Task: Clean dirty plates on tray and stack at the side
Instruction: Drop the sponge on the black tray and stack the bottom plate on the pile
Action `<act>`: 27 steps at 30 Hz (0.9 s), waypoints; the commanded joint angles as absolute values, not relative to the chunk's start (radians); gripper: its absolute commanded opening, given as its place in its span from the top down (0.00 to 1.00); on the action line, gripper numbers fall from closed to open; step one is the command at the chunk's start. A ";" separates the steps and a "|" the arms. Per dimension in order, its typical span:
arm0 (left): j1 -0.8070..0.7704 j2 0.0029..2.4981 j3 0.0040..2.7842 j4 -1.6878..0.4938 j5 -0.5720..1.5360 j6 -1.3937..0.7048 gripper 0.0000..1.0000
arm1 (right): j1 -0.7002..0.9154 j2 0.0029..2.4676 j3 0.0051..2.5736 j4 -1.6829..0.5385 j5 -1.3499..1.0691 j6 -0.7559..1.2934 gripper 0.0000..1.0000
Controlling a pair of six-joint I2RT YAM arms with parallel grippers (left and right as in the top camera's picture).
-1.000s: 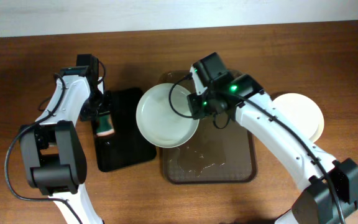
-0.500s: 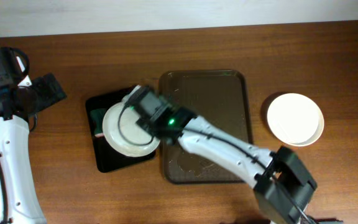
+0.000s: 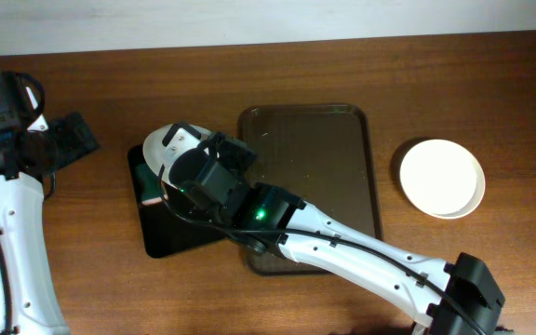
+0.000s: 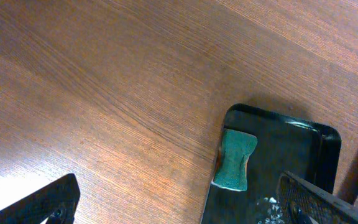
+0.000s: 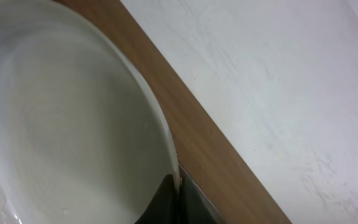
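My right gripper (image 3: 196, 166) is shut on the rim of a white plate (image 3: 167, 142) and holds it tilted over the small black tray (image 3: 186, 233). In the right wrist view the fingers (image 5: 176, 190) pinch the plate's rim (image 5: 73, 124); I see no orange smear on it. The dark brown tray (image 3: 310, 140) holds no plates, only some wet specks near its front. More white plate (image 3: 442, 177) rests on the table to the right, and I cannot tell whether it is one plate or a stack. My left gripper (image 3: 74, 135) is open and empty at the far left.
A green sponge (image 3: 146, 182) lies on the black tray's left side; it also shows in the left wrist view (image 4: 235, 160), with the black tray (image 4: 278, 143) beside it. My right arm stretches across the brown tray's front right corner.
My right arm carried the plate left from over the brown tray to over the black tray and tilted it. My left arm pulled back to the far left, leaving the sponge.
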State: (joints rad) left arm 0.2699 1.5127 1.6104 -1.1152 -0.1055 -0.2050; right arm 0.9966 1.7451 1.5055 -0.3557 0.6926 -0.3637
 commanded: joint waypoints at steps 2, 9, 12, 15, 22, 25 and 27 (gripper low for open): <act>0.276 1.497 1.613 -1.117 -0.113 -0.211 0.00 | 1.000 1.728 1.524 -0.335 0.716 -0.364 0.96; 0.276 1.497 1.613 -1.117 -0.113 -0.211 0.00 | 1.001 1.728 1.524 -0.358 0.716 -0.342 0.96; 0.276 1.497 1.613 -1.118 -0.113 -0.211 0.00 | 1.004 1.714 1.526 -0.385 0.770 -0.253 0.96; 0.276 1.497 1.613 -1.118 -0.113 -0.211 0.00 | 0.988 1.699 1.526 -0.434 0.738 -0.253 0.96; 0.276 1.497 1.613 -1.118 -0.113 -0.211 0.00 | 0.871 1.581 1.526 -0.596 0.551 0.108 0.96; 0.276 1.497 1.613 -1.118 -0.113 -0.211 0.00 | 0.509 1.462 1.526 -0.762 0.200 0.290 0.96; 0.276 1.497 1.613 -1.118 -0.113 -0.211 0.00 | 0.071 1.460 1.525 -0.932 -0.116 0.308 0.96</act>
